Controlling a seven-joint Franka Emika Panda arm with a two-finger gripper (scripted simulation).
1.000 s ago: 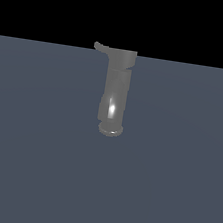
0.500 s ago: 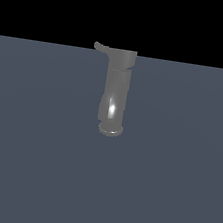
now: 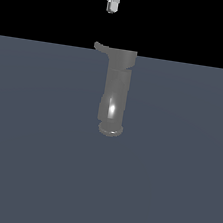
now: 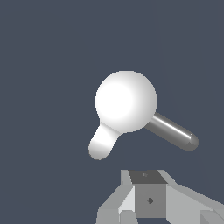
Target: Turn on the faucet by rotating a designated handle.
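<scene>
The glossy grey faucet [image 3: 114, 96] stands upright in the middle of the exterior view, its flared rim nearest the camera. The thin handle [image 3: 102, 48] sticks out from the cap toward the exterior view's left. My white gripper [image 3: 112, 7] hangs well above the handle, apart from it, fingers together and holding nothing. In the wrist view I look down on the faucet's round white-lit cap [image 4: 126, 101]. The handle [image 4: 171, 131] shows as a short white tab sticking out from the cap. The gripper [image 4: 147, 178] sits at the frame's edge, clear of both.
A flat dark grey-blue floor [image 3: 35, 163] stretches around the faucet, with black background behind it. No other objects are in view.
The gripper has come down into the exterior view from the top edge, toward the handle. The faucet and handle have not moved.
</scene>
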